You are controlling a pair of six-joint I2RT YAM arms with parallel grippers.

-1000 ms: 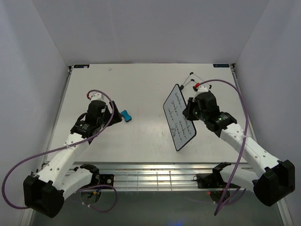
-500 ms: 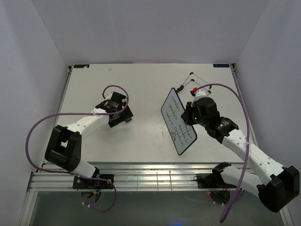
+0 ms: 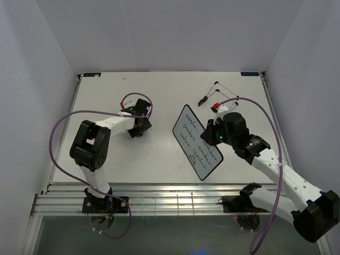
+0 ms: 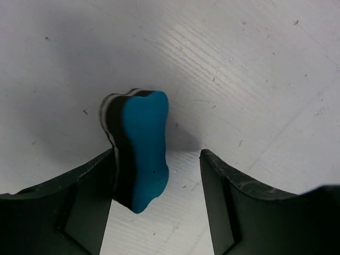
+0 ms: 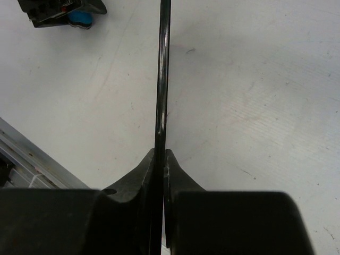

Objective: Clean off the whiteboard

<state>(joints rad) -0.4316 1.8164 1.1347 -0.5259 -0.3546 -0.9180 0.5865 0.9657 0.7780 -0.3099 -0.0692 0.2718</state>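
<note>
The whiteboard [image 3: 195,142], black-framed with black handwriting, is held tilted above the table by its right edge in my right gripper [image 3: 213,136]. In the right wrist view I see it edge-on [image 5: 162,74], with the gripper [image 5: 161,159] shut on it. A blue eraser with a black felt layer [image 4: 142,151] lies flat on the table between the open jaws of my left gripper [image 4: 158,183]. It touches the left finger [image 4: 87,204], and a gap separates it from the right finger. In the top view the left gripper [image 3: 139,127] covers the eraser.
The white-grey stand with black ends lies on the table behind the right arm, near the back right. The left gripper [image 5: 58,10] with the eraser [image 5: 81,19] shows far off in the right wrist view. The table's front rail [image 3: 175,190] runs below the board.
My left arm has stretched right, bringing its open gripper down around the eraser. My right arm has carried the whiteboard left and tilted it flatter.
</note>
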